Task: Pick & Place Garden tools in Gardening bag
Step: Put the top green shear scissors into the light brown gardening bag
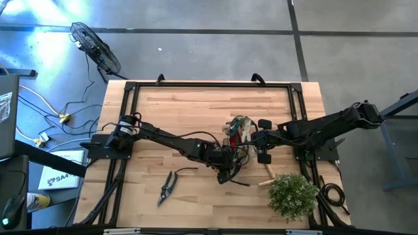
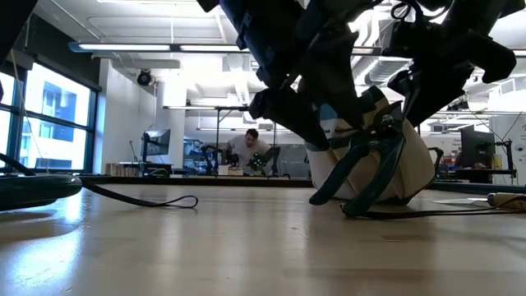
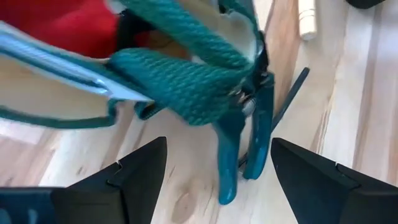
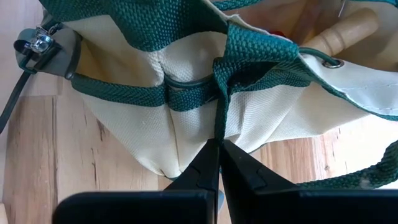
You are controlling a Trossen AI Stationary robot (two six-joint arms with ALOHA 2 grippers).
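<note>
Two grippers crowd the bag (image 1: 240, 134), which sits near the table's (image 1: 183, 104) middle. I see something red (image 3: 74, 25) and a wooden handle (image 4: 345, 31) inside it. My left gripper (image 3: 214, 171) is spread wide and empty just beside the bag, with teal-handled shears (image 3: 245, 149) hanging at the bag's side between its fingers (image 3: 134, 171), not gripped. My right gripper (image 4: 219, 163) is clenched tight on a thin green strap of the bag, its tips against the bag's cream wall. Another pair of shears (image 1: 168, 186) lies on the boards well apart from the bag, toward the left arm's side. A pale handle (image 1: 267, 172) lies near the bag, next to the plant (image 1: 292, 194). Beyond the table from the bag, a fan (image 1: 96, 47) stands on the floor, and a person (image 2: 246, 150) works in the room behind.
</note>
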